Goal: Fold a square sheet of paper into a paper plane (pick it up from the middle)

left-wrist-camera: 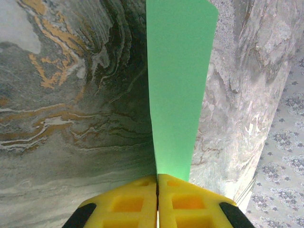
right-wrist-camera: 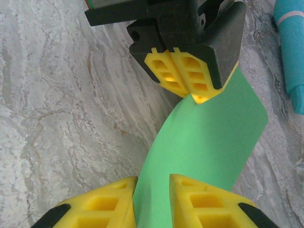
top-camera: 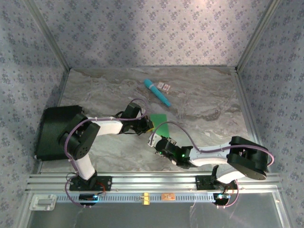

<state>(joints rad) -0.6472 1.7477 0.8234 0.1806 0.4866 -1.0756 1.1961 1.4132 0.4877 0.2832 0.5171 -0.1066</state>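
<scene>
1. The left claw (left-wrist-camera: 157,183) is pressed together on one long edge of the green paper (left-wrist-camera: 178,90). Its two yellow fingers meet with no gap, and the sheet runs out from between them.
2. The right claw (right-wrist-camera: 153,192) has its yellow fingers (right-wrist-camera: 107,202) standing apart, one on each side of the paper's near end. A gap shows between them, so it is not clamped.
3. The two claws face each other at close range, with only the short bowed strip of paper between them.
4. The paper is lifted off the table (top-camera: 209,118), turned on edge and curved. Only one of its long edges is free.
5. Seen from above, the paper hangs near the middle of the marble top, a little toward the near side.
6. A teal stick (top-camera: 157,92) lies beyond the paper, near it but apart, with a small pink card (top-camera: 165,86) just beside it.
7. A bulky black object (top-camera: 57,130) sits at the table's left edge, behind the left arm.
8. Open marble stretches to the right of the claws and along the far wall.
</scene>
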